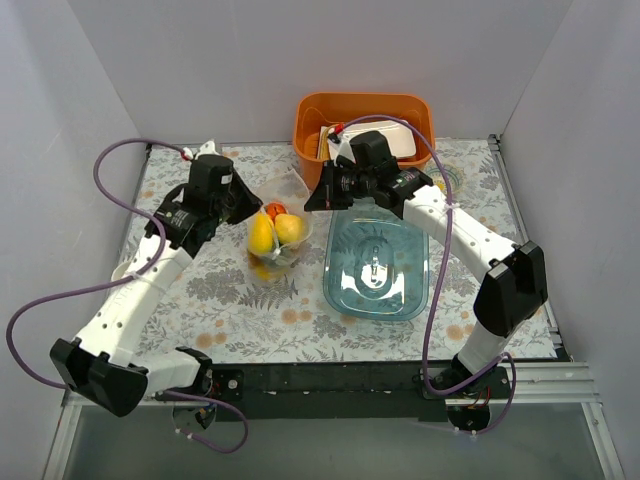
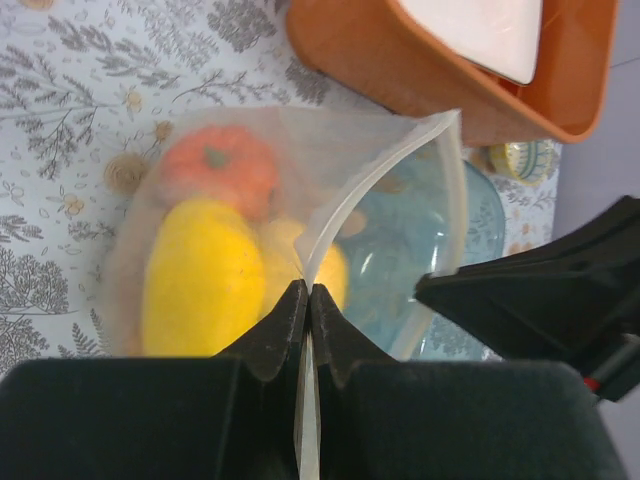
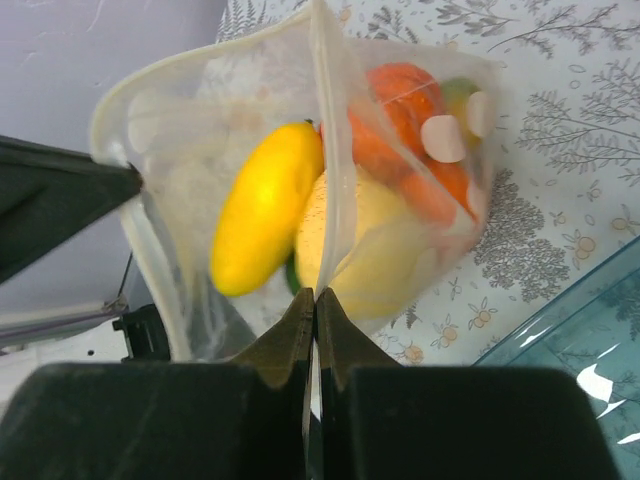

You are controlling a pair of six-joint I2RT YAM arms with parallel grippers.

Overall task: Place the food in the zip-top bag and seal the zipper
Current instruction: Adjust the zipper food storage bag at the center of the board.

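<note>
We count two arms: left arm (image 1: 130, 300), right arm (image 1: 470, 235). Two end effectors: left end effector (image 2: 308, 297), right end effector (image 3: 313, 300). One zip-top bag (image 3: 190, 120). Food (image 3: 262, 205) in bag, as far as we can tell through plastic: two yellow pieces (image 3: 370, 250), one orange pumpkin-like piece (image 3: 405, 100), one green bit (image 3: 458, 92), one pale round piece (image 3: 443, 138); rest overlapped, full count unclear. On worktop (image 1: 200, 290): one blue dish (image 1: 345, 290), one orange bin (image 1: 310, 125), one white tray (image 1: 398, 135) inside bin. Two purple cables (image 1: 97, 180).

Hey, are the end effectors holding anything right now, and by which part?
Both hold the zip-top bag: the left end effector and the right end effector are each shut on the zipper along its mouth.
</note>
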